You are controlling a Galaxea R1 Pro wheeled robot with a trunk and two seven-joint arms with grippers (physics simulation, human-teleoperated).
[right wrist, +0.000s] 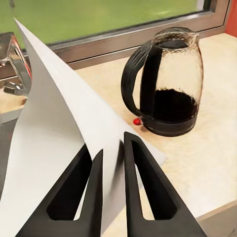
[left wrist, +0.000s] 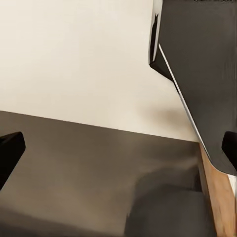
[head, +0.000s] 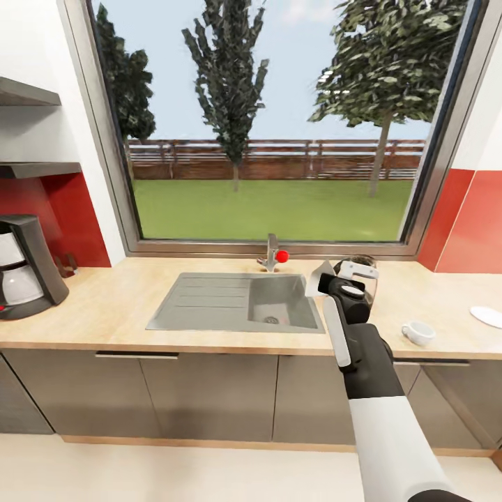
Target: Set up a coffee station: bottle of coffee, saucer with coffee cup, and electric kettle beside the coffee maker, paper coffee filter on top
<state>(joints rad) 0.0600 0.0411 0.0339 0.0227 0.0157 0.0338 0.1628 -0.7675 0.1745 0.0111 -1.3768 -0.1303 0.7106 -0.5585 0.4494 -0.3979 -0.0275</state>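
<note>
My right gripper [right wrist: 112, 150] is shut on the paper coffee filter [right wrist: 54, 143], a white cone pinched between both fingers; in the head view the gripper [head: 333, 283] holds the filter [head: 321, 277] above the sink's right end. Just beyond it on the kitchen countertop [head: 104, 314] stands the electric kettle [right wrist: 168, 84] [head: 357, 265]. The coffee cup [head: 418, 333] rests near the counter's front edge, apart from the saucer [head: 487, 315] at far right. The coffee maker [head: 24, 268] stands at the far left, below the kitchen shelf [head: 38, 169]. My left gripper [left wrist: 118, 148] is open. The bottle of coffee is out of view.
A grey sink [head: 237, 301] with a faucet [head: 272, 254] is sunk in the counter's middle under a large window. A second shelf [head: 26, 93] hangs above the first. A small dark object [head: 66, 265] sits behind the coffee maker. Dark cabinet fronts [head: 209, 390] run below.
</note>
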